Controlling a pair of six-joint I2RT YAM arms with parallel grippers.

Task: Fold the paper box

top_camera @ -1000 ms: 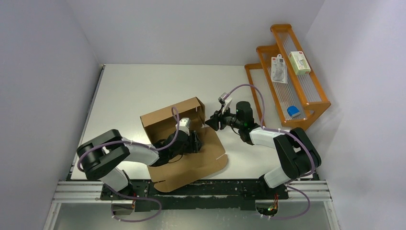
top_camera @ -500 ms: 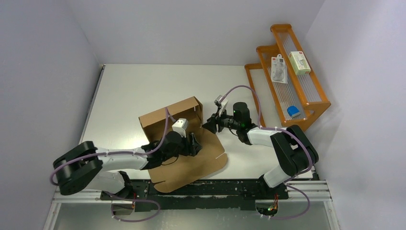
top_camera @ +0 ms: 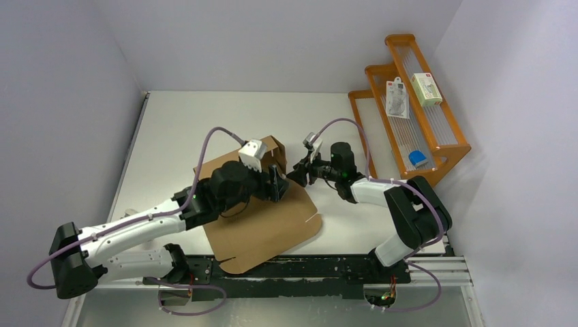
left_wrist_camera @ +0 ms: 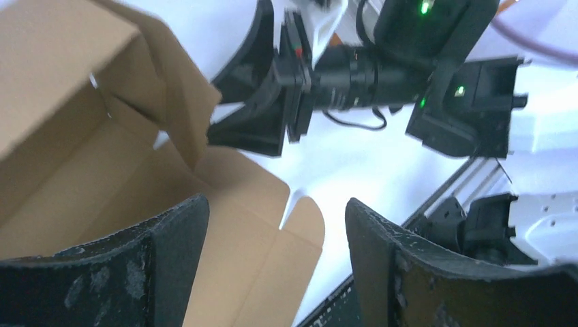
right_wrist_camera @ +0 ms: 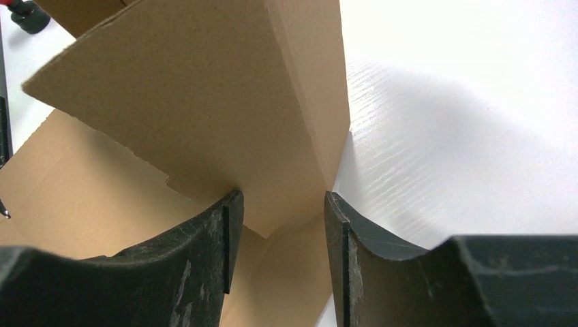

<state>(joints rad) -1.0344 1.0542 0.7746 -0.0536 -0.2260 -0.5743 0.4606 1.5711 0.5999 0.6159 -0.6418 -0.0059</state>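
**Paper box, plain brown corrugated cardboard, lying part-raised between two grippers**

A flat white table is carrying everything. The paper box is lying on it well apart from the tiered orange wire-fronted rack, out to the rack's left. Its big rounded-corner panel is resting flat, and its walls are standing up on the side away from the arm bases.

The black-and-white left arm is reaching in across the box from the side far from the rack. The black-and-white right arm is bending in from the rack's side.

The left gripper is hovering over the box's open inside with its fingers spread wide and nothing between them.

The right gripper is sitting at the box's upright corner flap, the corner facing the rack. Its two fingers are standing part open at that flap and are not squeezing the cardboard.

On the rack, two small white retail packages are leaning on the upper tiers, and a small blue item is sitting on the middle tier.
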